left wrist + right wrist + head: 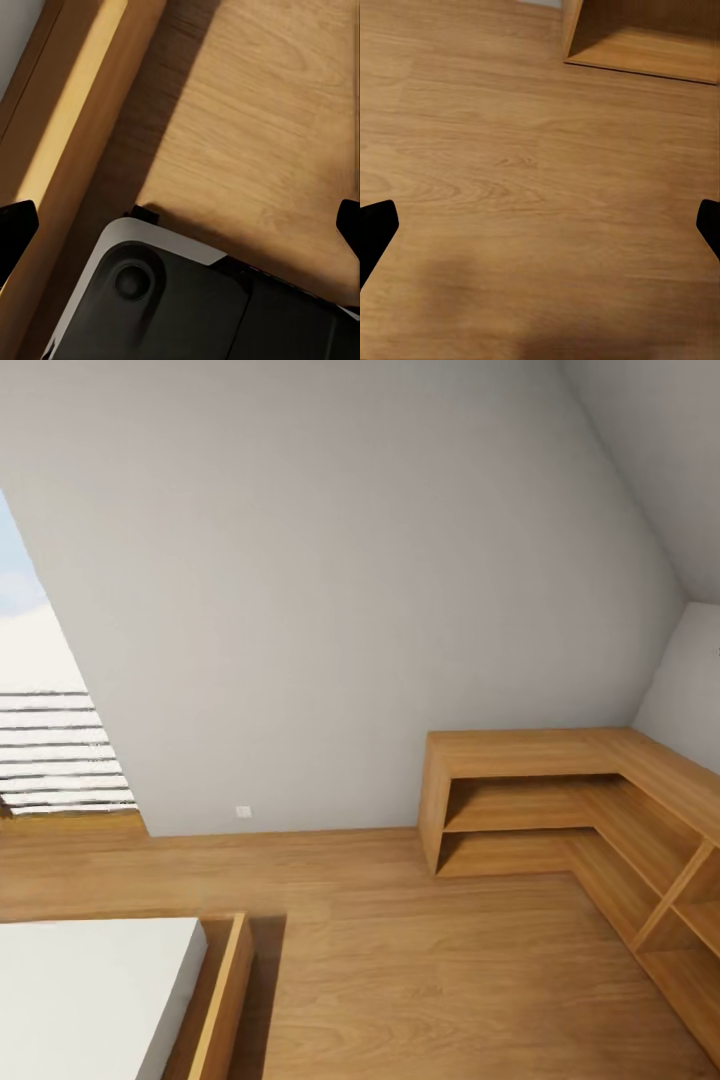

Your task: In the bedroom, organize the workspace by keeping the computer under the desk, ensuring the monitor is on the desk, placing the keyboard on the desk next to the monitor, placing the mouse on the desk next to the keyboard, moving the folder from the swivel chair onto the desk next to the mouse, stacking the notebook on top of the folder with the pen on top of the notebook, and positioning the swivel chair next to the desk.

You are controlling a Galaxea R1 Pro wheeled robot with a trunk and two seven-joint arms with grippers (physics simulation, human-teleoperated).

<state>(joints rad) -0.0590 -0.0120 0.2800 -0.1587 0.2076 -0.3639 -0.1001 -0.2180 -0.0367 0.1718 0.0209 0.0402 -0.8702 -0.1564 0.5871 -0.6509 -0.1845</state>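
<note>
Meanwhile: left hand (180,217) spread wide, empty | right hand (540,225) spread wide, empty | both over wooden floor (510,150)

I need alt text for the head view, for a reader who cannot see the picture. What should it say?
A low L-shaped wooden shelf unit with open shelves stands in the corner of a room, against a plain grey wall on a wooden floor. A bed corner with a white mattress shows at lower left, and a window with slats at the left edge.
</note>
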